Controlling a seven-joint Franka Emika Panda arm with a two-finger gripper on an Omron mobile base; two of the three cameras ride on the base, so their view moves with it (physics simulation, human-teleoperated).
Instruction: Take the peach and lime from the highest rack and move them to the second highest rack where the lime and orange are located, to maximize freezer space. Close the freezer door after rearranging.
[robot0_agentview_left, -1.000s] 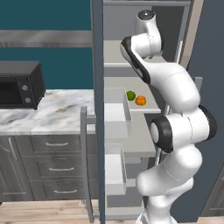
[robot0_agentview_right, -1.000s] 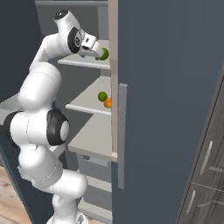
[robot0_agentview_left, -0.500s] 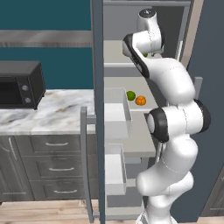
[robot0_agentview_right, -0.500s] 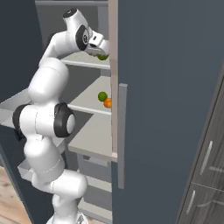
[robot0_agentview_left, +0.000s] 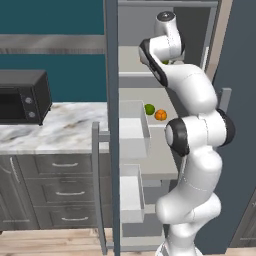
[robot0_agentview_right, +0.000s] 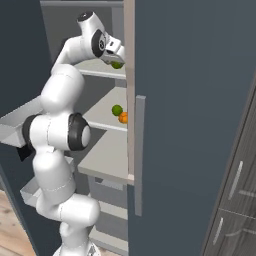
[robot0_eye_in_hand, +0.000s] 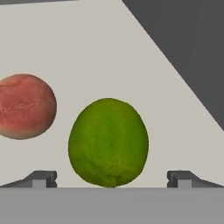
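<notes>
Now the arm reaches deeper into the freezer than it did 1 s ago: its upper links have swung up and inward, carrying the gripper (robot0_agentview_right: 116, 56) from in front of the top rack (robot0_agentview_right: 95, 69) to just over the lime (robot0_eye_in_hand: 108, 141) lying there. Hand view: this lime sits centred between the 2 fingertips (robot0_eye_in_hand: 40, 178), which stand wide apart on either side of it and do not touch it, so the jaws are open around nothing yet. The peach (robot0_eye_in_hand: 25, 106) lies beside the lime, apart from it, on the same rack. On the second rack (robot0_agentview_left: 162, 131) the other lime (robot0_agentview_left: 149, 109) and the orange (robot0_agentview_left: 160, 114) rest close together, unmoved across the 3 moments. The door (robot0_agentview_left: 112, 125) stands open.

Judgement: the approach is nearly complete and the grasp of the first fruit is the step in hand. Neither fruit has been moved down, and the door remains to be closed.
</notes>
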